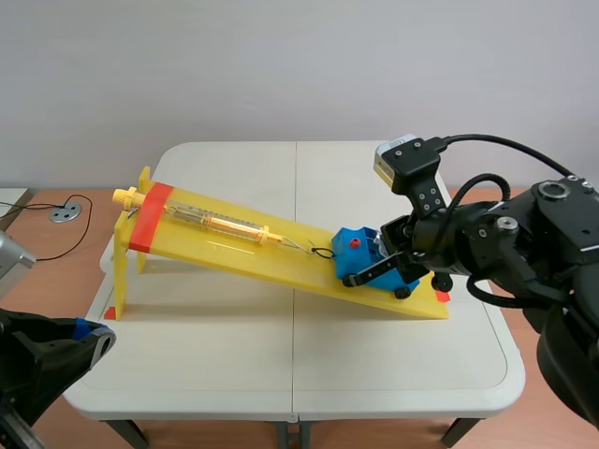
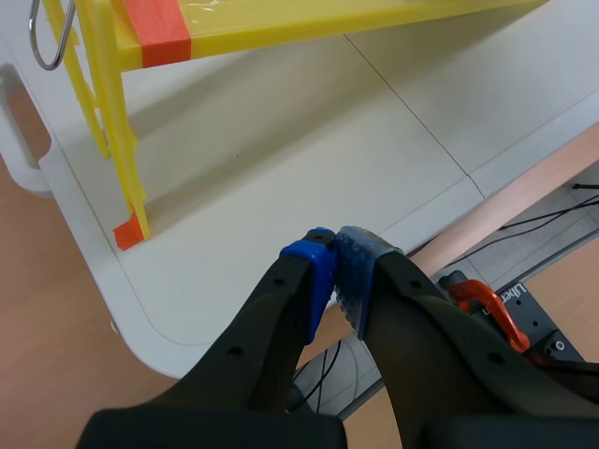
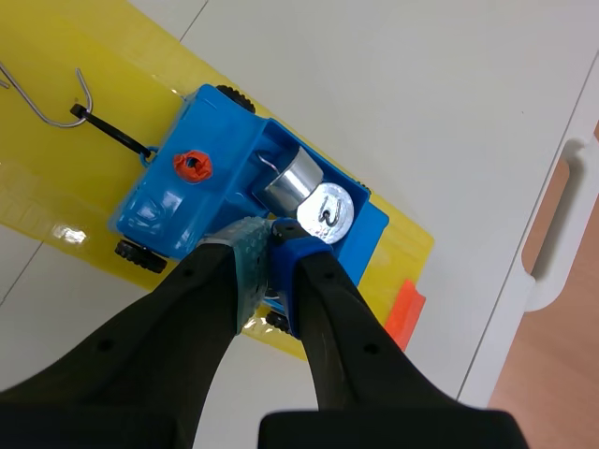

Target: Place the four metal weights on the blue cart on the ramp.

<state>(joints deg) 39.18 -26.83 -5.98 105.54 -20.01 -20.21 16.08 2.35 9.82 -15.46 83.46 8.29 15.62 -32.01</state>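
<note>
The blue cart (image 1: 358, 253) sits near the low end of the yellow ramp (image 1: 234, 251). In the right wrist view its bed (image 3: 178, 201) holds two metal weights: one cylinder lying on its side (image 3: 288, 183) and one upright with a hook on top (image 3: 328, 211). My right gripper (image 3: 268, 239) is shut, its tips against the cart's near side wall beside the upright weight. It holds a third metal weight by its thin hook. My left gripper (image 2: 334, 247) is shut on nothing, low over the table's front left corner, far from the cart. No fourth weight is in view.
A yellow spring scale (image 1: 220, 223) lies along the ramp, and its wire hook (image 3: 56, 110) is tied to the cart's front. The ramp's high end stands on yellow legs (image 2: 117, 140) at the left. A table handle cut-out (image 3: 552, 234) lies beyond the ramp's low end.
</note>
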